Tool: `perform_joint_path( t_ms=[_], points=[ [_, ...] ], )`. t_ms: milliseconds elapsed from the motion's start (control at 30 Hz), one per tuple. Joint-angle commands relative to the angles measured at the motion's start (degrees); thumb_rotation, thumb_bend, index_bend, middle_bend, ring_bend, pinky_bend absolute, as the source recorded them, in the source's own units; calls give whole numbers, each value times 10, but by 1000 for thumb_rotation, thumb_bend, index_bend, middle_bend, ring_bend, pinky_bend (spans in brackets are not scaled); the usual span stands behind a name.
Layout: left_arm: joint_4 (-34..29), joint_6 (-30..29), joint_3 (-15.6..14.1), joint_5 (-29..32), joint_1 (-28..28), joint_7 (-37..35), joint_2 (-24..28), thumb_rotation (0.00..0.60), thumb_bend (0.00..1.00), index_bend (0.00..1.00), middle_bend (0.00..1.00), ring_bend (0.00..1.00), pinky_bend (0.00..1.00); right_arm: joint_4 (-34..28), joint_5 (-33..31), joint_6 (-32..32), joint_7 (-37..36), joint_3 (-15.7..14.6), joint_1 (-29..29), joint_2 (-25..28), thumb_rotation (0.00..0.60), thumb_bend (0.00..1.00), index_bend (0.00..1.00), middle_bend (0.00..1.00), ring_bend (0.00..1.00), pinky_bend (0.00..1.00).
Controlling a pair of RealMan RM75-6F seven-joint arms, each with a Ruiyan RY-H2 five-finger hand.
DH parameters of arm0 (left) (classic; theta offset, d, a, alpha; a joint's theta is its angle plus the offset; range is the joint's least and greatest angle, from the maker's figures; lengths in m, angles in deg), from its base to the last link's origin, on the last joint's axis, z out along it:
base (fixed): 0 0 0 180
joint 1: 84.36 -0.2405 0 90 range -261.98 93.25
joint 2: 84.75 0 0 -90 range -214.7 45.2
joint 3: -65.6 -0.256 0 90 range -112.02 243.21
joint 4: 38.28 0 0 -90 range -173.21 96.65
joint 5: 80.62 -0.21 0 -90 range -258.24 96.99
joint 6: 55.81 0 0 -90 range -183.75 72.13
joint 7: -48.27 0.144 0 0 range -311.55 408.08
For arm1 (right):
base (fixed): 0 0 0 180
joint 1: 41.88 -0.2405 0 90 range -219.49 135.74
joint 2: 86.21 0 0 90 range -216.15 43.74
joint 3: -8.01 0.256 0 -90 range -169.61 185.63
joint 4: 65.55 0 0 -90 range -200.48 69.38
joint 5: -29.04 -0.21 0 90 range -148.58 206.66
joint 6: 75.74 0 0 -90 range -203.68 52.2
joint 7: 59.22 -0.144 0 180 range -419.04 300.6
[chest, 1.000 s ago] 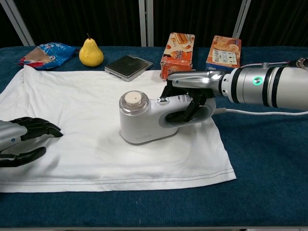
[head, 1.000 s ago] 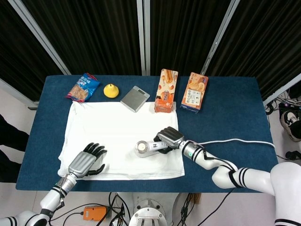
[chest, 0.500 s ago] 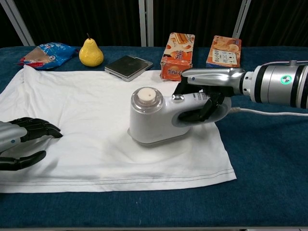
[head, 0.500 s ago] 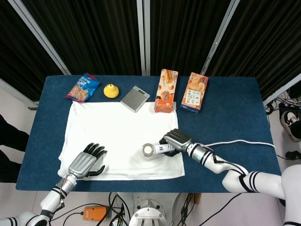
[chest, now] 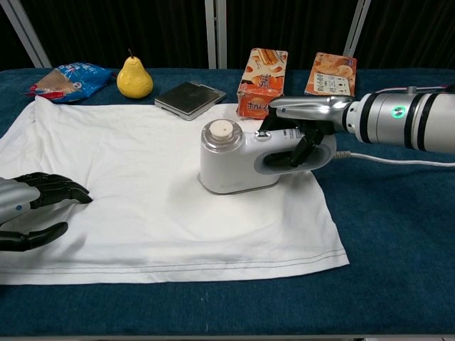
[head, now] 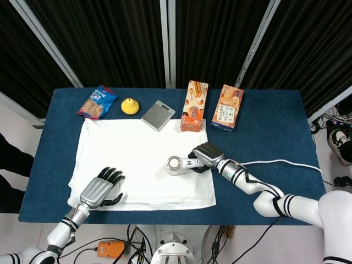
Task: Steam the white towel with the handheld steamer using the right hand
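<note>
The white towel [chest: 142, 185] is lying soft and wrinkle-prone while the right hand [chest: 302, 135] is grasping the rigid steamer [chest: 245, 160] by its handle.

The right hand [chest: 302, 131] has a silver back and black fingers [chest: 295, 150]; its white forearm carries black rings and a green light. The left hand [head: 100, 188] looks alike.

Matt cloth towel [chest: 142, 177], glossy plastic steamer [chest: 242, 160]
</note>
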Motion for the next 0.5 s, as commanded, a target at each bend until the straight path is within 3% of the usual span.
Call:
perform_joint_path(
  t_ms=[33, 300, 500],
  points=[
    [0, -1, 0, 0, 0, 0, 0, 74, 324, 140, 102, 0, 0, -38, 27, 16, -15, -23, 12, 29, 600, 548, 933, 827, 844, 709],
    [0, -3, -1, 1, 1, 1, 1, 75, 324, 140, 102, 0, 0, -102, 87, 39, 4, -82, 32, 78, 600, 548, 933, 826, 844, 709],
    [-2, -7, -1, 2, 0, 1, 2, 73, 324, 140, 102, 0, 0, -130, 116, 79, 5, -104, 50, 102, 600, 549, 933, 826, 843, 709]
  ],
)
